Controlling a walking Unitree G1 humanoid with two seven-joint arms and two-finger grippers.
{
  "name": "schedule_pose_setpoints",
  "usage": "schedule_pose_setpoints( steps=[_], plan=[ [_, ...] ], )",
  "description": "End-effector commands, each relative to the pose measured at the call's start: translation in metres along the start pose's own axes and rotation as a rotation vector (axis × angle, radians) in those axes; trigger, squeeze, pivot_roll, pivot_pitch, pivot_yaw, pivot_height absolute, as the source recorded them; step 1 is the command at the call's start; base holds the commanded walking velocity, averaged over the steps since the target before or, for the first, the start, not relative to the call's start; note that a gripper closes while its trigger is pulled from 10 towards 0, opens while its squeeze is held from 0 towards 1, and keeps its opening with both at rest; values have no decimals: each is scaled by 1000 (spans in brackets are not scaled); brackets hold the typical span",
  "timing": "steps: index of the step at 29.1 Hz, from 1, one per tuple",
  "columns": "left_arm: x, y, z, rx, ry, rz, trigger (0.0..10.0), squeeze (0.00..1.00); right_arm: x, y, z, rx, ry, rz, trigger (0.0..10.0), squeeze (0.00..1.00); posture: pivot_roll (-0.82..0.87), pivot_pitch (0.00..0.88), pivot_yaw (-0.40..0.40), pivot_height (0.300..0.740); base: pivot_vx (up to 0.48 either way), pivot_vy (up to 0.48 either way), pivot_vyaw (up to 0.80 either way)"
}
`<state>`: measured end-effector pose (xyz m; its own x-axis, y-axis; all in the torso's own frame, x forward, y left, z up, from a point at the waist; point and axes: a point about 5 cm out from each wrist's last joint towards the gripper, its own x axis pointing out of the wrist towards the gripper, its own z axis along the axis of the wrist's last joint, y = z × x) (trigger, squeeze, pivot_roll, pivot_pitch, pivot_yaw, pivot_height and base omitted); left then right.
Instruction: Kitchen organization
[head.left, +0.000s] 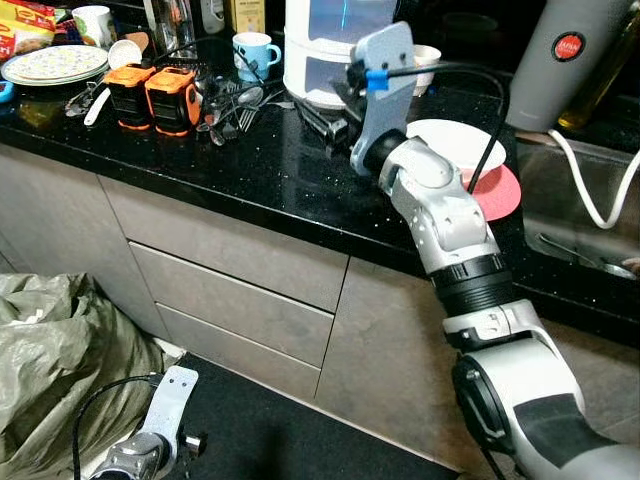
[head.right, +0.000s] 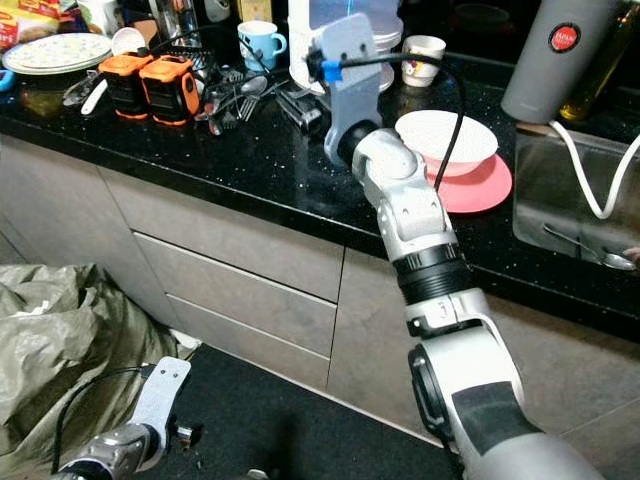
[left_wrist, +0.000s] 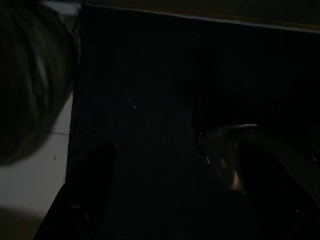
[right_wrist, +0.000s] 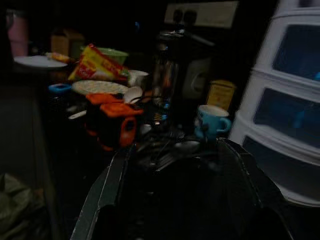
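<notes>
Low by the floor hangs the idle left gripper (head.left: 185, 440), its jaws spread apart. Right gripper (head.left: 318, 122), jaws spread and empty, reaches over the counter (head.left: 250, 170) toward the cutlery (head.left: 232, 105) heaped mid-counter. Little looks sorted: mug (head.left: 254, 52), plate (head.left: 55, 64) and bowl (head.left: 455, 142) sit scattered, so most work remains.

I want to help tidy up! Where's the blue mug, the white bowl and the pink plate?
blue mug (head.left: 254, 52), left eye view, its side.
white bowl (head.right: 455, 132), right eye view, inside.
pink plate (head.right: 485, 188), right eye view, bare rim.

Loose cutlery (head.left: 232, 108) heaped on black countertop (head.left: 260, 170).
</notes>
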<state>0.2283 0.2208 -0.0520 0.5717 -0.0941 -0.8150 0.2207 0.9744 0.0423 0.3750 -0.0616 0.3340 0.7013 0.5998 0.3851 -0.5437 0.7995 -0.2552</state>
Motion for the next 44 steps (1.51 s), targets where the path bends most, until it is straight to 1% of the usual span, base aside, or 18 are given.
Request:
schedule_pose_setpoints(
  steps=[1, 8, 14, 19, 23, 27, 30, 34, 36, 38, 39, 41, 42, 44],
  plan=[
    [1, -4, -2, -3, 4, -16, 10000, 0, -4, -5, -1, 2, -4, -3, 10000, 0, 52, 128, -45, 740, 330, 0, -800],
    [1, -3, -2, 0, 3, -16, 10000, 0, -4, -7, 4, -27, -33, 14, 10000, 0, 56, 130, -45, 740, 337, 0, -114],
    [0, -3, -2, -8, 1, -10, 10000, 0, -5, -7, 3, -102, -8, 50, 10000, 0, 53, 129, -44, 740, 331, 0, 0],
    [0, -3, -2, -12, -2, -6, 10000, 0, -8, -6, 1, -124, 4, 87, 10000, 0, 53, 129, -44, 740, 0, 0, 0],
    [0, -3, -2, -11, -2, -10, 10000, 0, -13, -1, 5, -113, -13, 199, 10000, 0, 47, 129, -41, 740, 0, 0, 0],
    [0, -3, -3, -10, -2, -11, 10000, 0, -16, 4, 7, -81, -32, 261, 10000, 0, 48, 128, -41, 740, 0, 0, 0],
    [0, -3, -3, -9, -2, -11, 10000, 0, -17, 6, 7, -79, -30, 281, 10000, 0, 48, 125, -40, 740, 0, 0, 0],
    [0, -3, -3, -7, -1, -11, 10000, 0, -19, 8, 2, -121, 8, 306, 10000, 0, 48, 125, -40, 740, 0, 0, 0],
    [0, -3, -3, -7, -1, -11, 10000, 0, -19, 6, -4, -176, 54, 296, 10000, 0, 48, 123, -40, 740, 0, 0, 0],
    [0, -3, -3, -6, 0, -11, 10000, 0, -18, 1, -11, -271, 132, 259, 10000, 0, 48, 123, -40, 740, 0, 0, 0],
    [0, -3, -3, -6, 0, -11, 10000, 0, -18, 1, -11, -271, 132, 259, 10000, 0, 48, 123, -40, 740, 0, 0, 0],
    [0, -3, -3, -5, 1, -11, 10000, 0, -17, -5, -12, -278, 165, 221, 10000, 0, 48, 121, -43, 740, 0, 0, 0],
    [0, -3, -3, -5, 1, -11, 10000, 0, -16, -10, -13, -303, 196, 192, 10000, 0, 48, 121, -43, 740, 0, 0, 0],
    [0, -3, -3, -5, 1, -11, 10000, 0, -16, -10, -13, -303, 196, 192, 10000, 0, 48, 121, -43, 740, 0, 0, 0]
  ],
)
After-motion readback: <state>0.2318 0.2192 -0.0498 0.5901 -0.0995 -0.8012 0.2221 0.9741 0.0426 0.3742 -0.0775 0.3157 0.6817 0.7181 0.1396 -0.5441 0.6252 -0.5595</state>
